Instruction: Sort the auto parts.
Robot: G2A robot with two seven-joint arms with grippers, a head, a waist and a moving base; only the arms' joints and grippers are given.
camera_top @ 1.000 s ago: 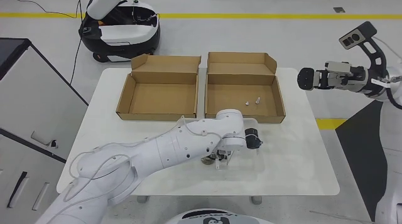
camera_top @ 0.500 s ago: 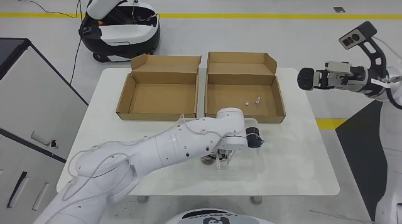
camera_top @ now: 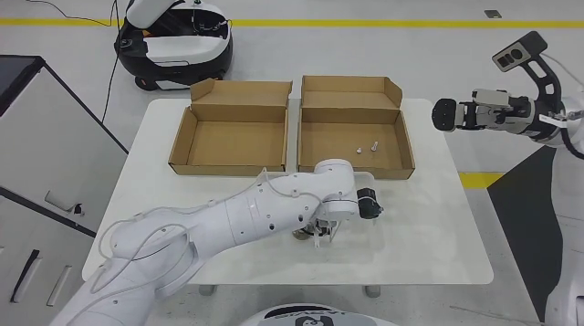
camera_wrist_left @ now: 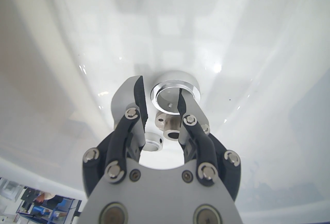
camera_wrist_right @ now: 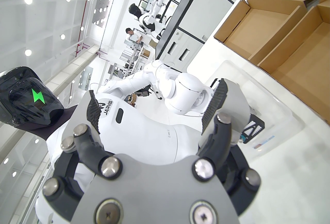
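My left gripper (camera_wrist_left: 160,98) is open, low inside a clear plastic bin (camera_wrist_right: 278,106) on the white table (camera_top: 429,235). Its jaws straddle the wall of a large shiny metal ring (camera_wrist_left: 184,80): one pad sits inside the ring, the other just outside, with a small gap. Nearer the wrist lie a flanged metal hub (camera_wrist_left: 167,127) and a small metal collar (camera_wrist_left: 154,143). In the top view this gripper (camera_top: 319,232) hangs near the table's front middle. My right gripper (camera_top: 438,113) is open and holds nothing, in the air beyond the table's right edge.
Two open cardboard boxes stand at the back of the table. The left box (camera_top: 235,134) looks bare inside; the right box (camera_top: 351,134) holds a few small light parts (camera_top: 367,146). A light grey cabinet (camera_top: 36,143) stands left of the table.
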